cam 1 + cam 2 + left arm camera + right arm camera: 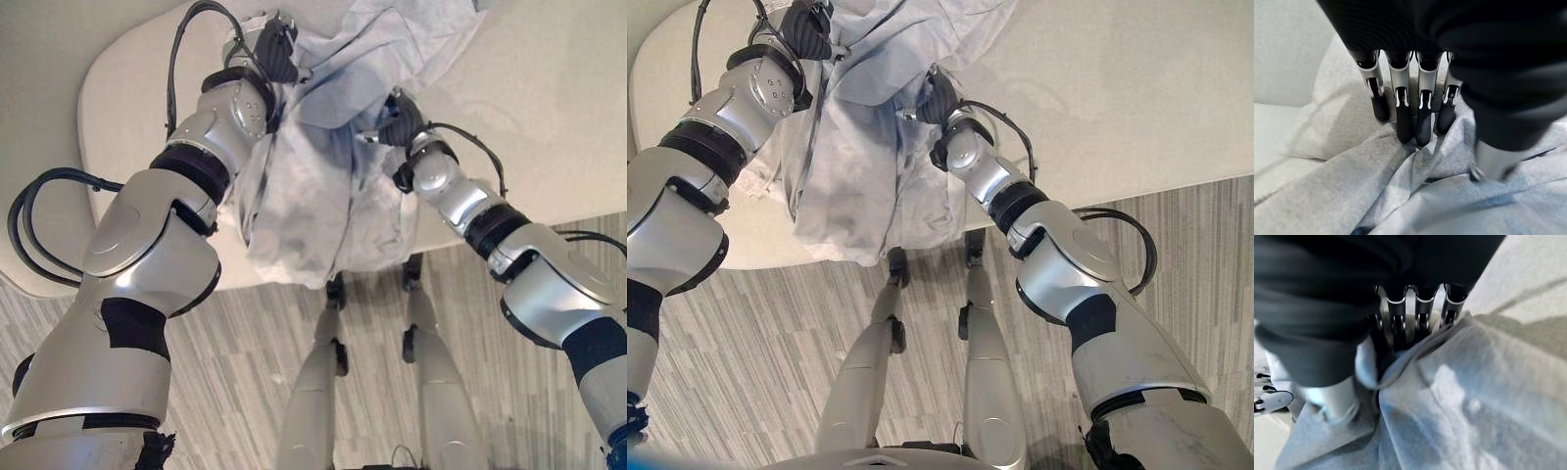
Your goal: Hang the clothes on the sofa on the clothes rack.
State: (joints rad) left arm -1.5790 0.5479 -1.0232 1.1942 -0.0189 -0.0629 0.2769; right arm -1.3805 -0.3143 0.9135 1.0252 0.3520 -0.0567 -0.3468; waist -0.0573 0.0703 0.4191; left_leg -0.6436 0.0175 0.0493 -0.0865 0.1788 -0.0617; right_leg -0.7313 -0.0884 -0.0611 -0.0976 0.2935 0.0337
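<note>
Closest to me, down low, is the striped grey floor (235,352). It runs up to the edge of the pale sofa (549,117).

On my left side, my left hand (269,44) reaches up over the sofa seat and sits at the top of the light grey-blue garment (313,196). From the left wrist camera I see the fingers (1403,122) pointing down, close side by side, with their dark tips pushed into a fold of the cloth. The thumb (1491,161) rests on the cloth a little way off. The cloth is bunched between them, and this hand is just starting to close on the garment.

The garment is in the middle, between my two hands. It lies crumpled on the sofa seat, and part of it hangs down over the front edge toward the floor.

On my right side, my right hand (939,98) is at the other side of the garment. In the right wrist camera its fingers (1420,313) curl down behind a rolled edge of cloth, and the thumb (1337,401) is at the front. This hand is just starting to close on the garment too.
</note>
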